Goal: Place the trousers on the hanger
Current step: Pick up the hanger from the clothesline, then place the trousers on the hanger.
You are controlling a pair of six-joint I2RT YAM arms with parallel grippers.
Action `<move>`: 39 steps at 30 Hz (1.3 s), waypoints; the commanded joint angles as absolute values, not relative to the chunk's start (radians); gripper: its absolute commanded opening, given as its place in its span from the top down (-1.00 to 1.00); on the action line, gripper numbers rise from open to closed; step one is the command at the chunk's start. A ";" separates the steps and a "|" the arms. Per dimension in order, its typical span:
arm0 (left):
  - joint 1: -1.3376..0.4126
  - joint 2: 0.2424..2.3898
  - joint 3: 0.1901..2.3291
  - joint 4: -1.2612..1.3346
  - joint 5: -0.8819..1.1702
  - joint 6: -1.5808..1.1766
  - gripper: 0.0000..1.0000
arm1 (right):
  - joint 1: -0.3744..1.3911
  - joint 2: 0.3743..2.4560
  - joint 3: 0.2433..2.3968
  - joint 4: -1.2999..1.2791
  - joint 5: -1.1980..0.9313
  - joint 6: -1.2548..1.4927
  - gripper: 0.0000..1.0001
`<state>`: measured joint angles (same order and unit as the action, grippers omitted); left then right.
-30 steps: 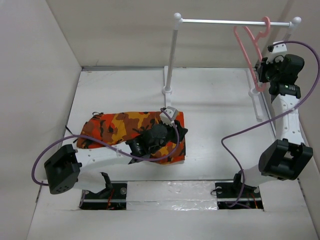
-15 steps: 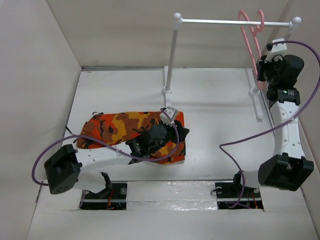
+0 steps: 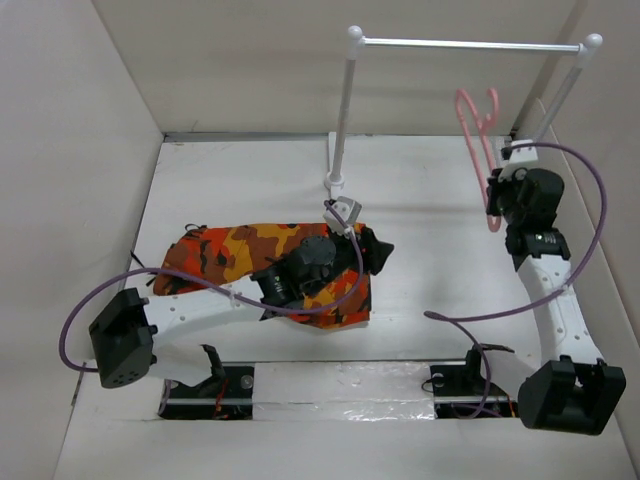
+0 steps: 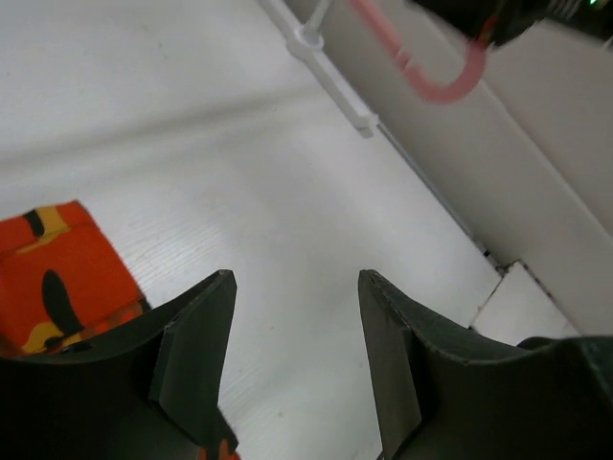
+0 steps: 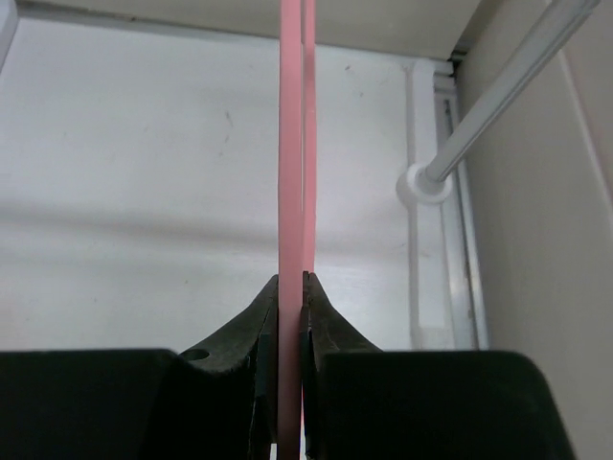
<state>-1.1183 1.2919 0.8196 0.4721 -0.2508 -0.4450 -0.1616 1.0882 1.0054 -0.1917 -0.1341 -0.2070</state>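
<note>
Since a second ago the hanger (image 3: 472,135) has come off the rail stand (image 3: 470,44). It now sits lower, pinched in the narrow right claw (image 5: 290,292). The left claw (image 4: 295,287) has spread wide at the right edge of the trousers (image 3: 230,255). They lie on the surface (image 3: 430,270) beneath that arm, seemingly released.

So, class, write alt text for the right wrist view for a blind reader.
The right end effector is shut on the thin pink hanger, seen edge-on up the middle; a white rail post rises at right.
</note>
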 commanded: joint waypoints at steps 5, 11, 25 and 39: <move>-1.123 1.397 1.112 0.416 -0.303 -0.381 -0.11 | 0.105 0.977 0.815 -0.132 0.060 -0.135 1.00; -1.046 1.572 1.345 0.336 -0.304 -0.393 -0.16 | 0.293 0.963 0.727 -0.153 0.193 -0.086 1.00; -0.956 1.867 1.651 0.218 -0.347 -0.457 -0.16 | 0.471 0.968 0.638 -0.094 0.316 -0.058 1.00; -0.916 1.950 1.714 0.224 -0.347 -0.469 0.57 | 0.555 0.950 0.600 -0.095 0.393 -0.043 1.00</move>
<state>-0.9226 1.9625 1.6920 0.1890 -0.3431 -0.4675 0.5346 0.9691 0.5980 -0.1516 0.3367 -0.0544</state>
